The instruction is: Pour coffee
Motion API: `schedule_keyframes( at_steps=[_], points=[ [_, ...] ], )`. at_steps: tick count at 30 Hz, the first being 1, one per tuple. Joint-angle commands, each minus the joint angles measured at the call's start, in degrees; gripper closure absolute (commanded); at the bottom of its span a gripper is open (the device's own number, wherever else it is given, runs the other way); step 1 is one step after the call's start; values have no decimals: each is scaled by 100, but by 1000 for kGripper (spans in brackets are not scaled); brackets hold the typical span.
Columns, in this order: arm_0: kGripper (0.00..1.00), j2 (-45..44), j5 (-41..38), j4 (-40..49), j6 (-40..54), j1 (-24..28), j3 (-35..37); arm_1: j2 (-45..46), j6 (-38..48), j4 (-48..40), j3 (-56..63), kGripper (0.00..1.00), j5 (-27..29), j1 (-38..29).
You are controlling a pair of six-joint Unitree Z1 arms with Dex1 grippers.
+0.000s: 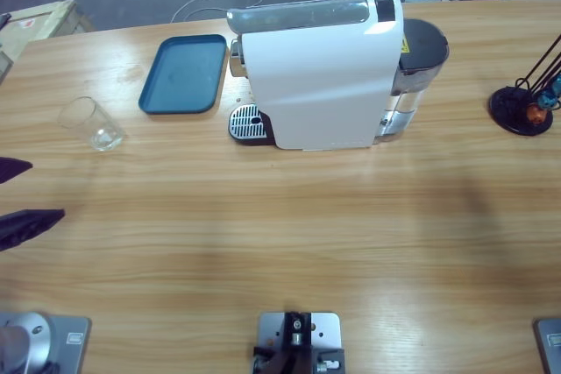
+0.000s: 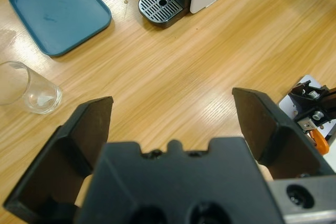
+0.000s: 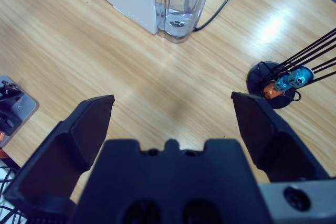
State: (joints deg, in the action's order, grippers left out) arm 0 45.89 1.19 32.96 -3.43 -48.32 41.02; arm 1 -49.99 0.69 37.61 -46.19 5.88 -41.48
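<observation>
Left claw (image 2: 170, 129) and right claw (image 3: 170, 129) both gape wide, holding nothing above the table (image 1: 289, 216).

Wooden table (image 1: 289, 225) bears blue tray (image 1: 184, 74), glass (image 1: 90, 123), coffee machine (image 1: 320, 72), capsule stand (image 1: 523, 109)

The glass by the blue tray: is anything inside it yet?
The glass looks empty in the high and left wrist views: clear walls and base, no amber liquid showing. It stands on the table, apart from the blue tray, not under the coffee machine.
</observation>
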Motion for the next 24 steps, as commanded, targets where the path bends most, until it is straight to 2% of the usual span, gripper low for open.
schedule_keyframes(
  at_steps=[1, 6, 8, 12, 15, 17, 19, 21, 24],
  points=[
    [13, 238, -14, 123, 55, 60, 12, -55, -69, -35, 111, 0, -43, -71],
    [13, 370, 63, -48, -40, 60, 86, -39, -69, -35, 111, 0, -43, -71],
    [13, 891, -24, 196, -355, 60, 833, -60, -64, -42, 111, 0, -27, -71],
    [13, 2622, -316, 545, -664, 285, 2603, -76, -43, -44, 102, 0, -8, -71],
    [0, 3701, -1288, 450, -1626, 881, 3457, -72, -34, -44, 102, 0, -8, -71],
    [13, 4267, -2095, 105, -2207, 1278, 3561, -81, -34, -44, 102, 0, -8, -71],
    [13, 4689, -2440, -236, -2664, 1574, 3559, -81, -34, -44, 102, 0, -8, -71],
    [22, 5041, -2526, -614, -2884, 1619, 3608, -81, -34, -38, 102, 0, -8, -71],
    [31, 5507, -2902, -698, -3155, 1616, 3837, -67, -34, -35, 102, 0, -8, -71]
  ],
)
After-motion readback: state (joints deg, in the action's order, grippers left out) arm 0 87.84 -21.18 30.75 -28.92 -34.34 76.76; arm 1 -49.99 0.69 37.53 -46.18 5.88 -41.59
